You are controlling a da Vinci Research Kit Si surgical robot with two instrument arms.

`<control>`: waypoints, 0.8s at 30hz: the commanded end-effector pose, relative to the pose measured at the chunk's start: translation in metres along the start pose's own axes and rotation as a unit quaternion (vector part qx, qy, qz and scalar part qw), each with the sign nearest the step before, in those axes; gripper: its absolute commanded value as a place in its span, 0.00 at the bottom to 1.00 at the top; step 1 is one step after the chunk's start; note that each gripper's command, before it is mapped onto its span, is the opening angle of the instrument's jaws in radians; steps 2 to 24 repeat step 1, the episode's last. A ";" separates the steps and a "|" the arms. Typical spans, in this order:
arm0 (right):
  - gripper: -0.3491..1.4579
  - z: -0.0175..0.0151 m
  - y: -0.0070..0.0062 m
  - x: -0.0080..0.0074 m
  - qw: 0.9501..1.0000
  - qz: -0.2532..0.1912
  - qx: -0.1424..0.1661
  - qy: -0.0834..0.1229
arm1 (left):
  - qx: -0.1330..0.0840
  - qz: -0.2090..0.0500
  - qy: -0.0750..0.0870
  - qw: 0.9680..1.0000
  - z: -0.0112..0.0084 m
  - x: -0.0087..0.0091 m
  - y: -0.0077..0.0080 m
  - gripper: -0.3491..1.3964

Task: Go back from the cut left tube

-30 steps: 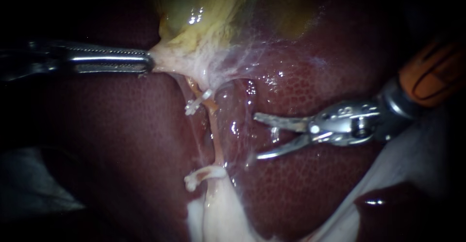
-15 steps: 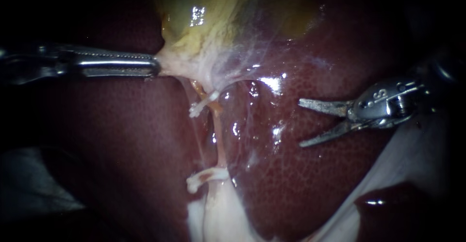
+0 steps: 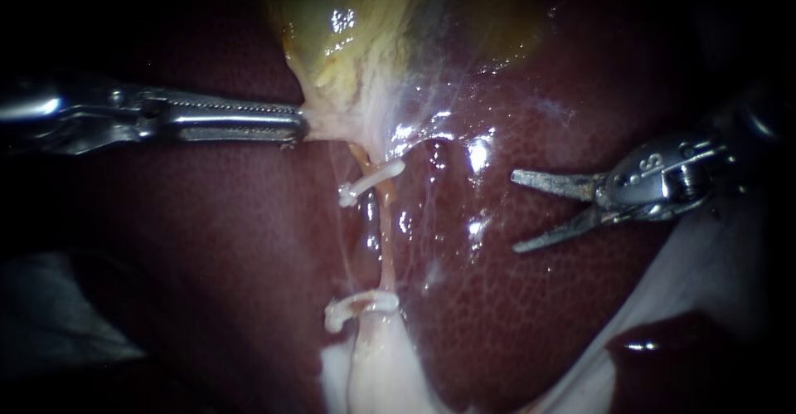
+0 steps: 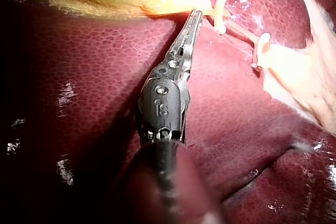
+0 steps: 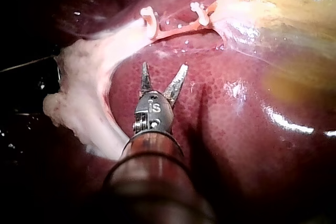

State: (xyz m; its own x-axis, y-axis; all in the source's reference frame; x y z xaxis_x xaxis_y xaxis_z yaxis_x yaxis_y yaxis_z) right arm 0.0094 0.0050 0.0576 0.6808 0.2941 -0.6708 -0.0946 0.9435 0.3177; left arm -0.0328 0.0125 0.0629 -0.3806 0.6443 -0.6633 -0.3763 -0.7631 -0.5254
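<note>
Right instrument (image 3: 514,211) jaws wide, empty, frame right; clipped tube (image 3: 384,244) runs vertically at centre, well apart; left instrument (image 3: 297,124) clamps gallbladder (image 3: 356,41)

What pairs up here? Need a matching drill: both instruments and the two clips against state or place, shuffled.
1 left instrument
2 right instrument
3 upper clip
4 lower clip

A open over the liver, holding nothing
B shut on pale tissue at the gallbladder's edge
C on the tube, beside the white tissue
D on the tube, nearest the gallbladder

Pairs: 1-B, 2-A, 3-D, 4-C
</note>
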 end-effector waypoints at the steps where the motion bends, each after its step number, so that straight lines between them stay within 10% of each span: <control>1: 0.99 0.0002 -0.0001 0.0001 1.000 0.000 0.006 0.003 | 0.000 0.000 0.000 1.000 -0.0002 0.0001 0.0000 0.00; 24: 0.99 0.0002 -0.0001 0.0001 1.000 0.000 0.006 0.003 | 0.000 0.000 0.000 1.000 -0.0002 0.0001 0.0000 0.00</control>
